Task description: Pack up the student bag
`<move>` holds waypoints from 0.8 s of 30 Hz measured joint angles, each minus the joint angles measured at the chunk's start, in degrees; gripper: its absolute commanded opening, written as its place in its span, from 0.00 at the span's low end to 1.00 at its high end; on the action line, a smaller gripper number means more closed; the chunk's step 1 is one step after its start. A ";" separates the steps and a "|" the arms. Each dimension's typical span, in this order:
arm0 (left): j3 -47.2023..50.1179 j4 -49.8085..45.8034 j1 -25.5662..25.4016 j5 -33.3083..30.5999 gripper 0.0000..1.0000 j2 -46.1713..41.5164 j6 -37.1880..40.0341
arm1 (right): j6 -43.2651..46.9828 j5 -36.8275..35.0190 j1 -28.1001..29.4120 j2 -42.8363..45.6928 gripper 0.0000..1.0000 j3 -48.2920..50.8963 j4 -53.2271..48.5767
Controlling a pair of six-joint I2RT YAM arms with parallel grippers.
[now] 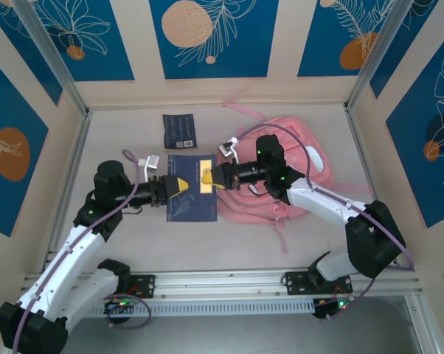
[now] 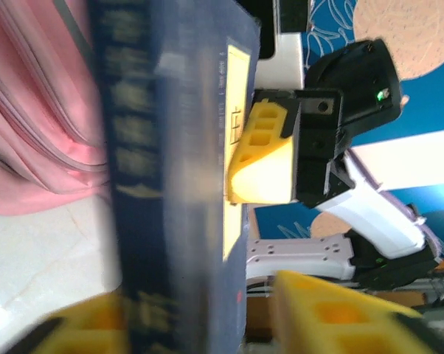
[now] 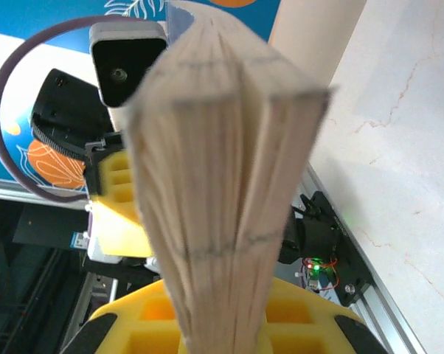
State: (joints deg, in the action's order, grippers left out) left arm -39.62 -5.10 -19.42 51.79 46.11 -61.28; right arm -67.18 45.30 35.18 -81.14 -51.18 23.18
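1. Top external view: one large soft pink fabric student bag (image 1: 296,184) lies flat on the pale table (image 1: 133,243), right of the middle, under the right arm.
2. There are two printed things. One dark blue book (image 1: 191,198) is just beside the left edge of the bag, between the two grippers. One small dark booklet (image 1: 180,130) lies apart, further back on the table.
3. The left gripper (image 1: 179,184) is at the left edge of the book and the right gripper (image 1: 207,175) at its right edge. The two yellow tips face each other.
4. Left wrist view: the book (image 2: 170,184) stands on edge and is blurred. The two yellow fingers (image 2: 333,317) of the left gripper are on both sides of it, with a gap on one side, so these jaws are apart and do not press it.
5. One yellow finger (image 2: 266,158) of the right gripper lies against the cover. The pink bag (image 2: 37,110) is on the left.
6. Right wrist view: the page edge of the book (image 3: 222,162) fans out above the right gripper (image 3: 222,324), whose jaws are clamped on it.
7. Behind the pages one yellow finger (image 3: 115,206) of the left gripper is seen.
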 measured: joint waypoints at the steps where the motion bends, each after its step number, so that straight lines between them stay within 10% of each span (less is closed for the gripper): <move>1: 0.39 0.33 -0.11 -0.59 0.68 -0.61 -0.68 | -0.44 -1.18 -0.02 0.57 0.00 0.83 -0.02; 9: 5.53 4.28 -3.21 -10.12 0.82 -4.61 -6.40 | -6.12 -20.94 1.36 9.55 0.00 9.46 0.85; 24: 7.37 13.70 -11.63 -31.01 0.73 -4.55 -10.93 | -16.68 -48.68 9.20 11.56 0.00 11.52 10.93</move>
State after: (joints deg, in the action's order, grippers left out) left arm -32.25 8.60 -31.05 20.78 41.56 -72.20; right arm -83.85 -3.38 44.38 -69.58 -39.66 34.11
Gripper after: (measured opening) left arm 0.754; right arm 0.115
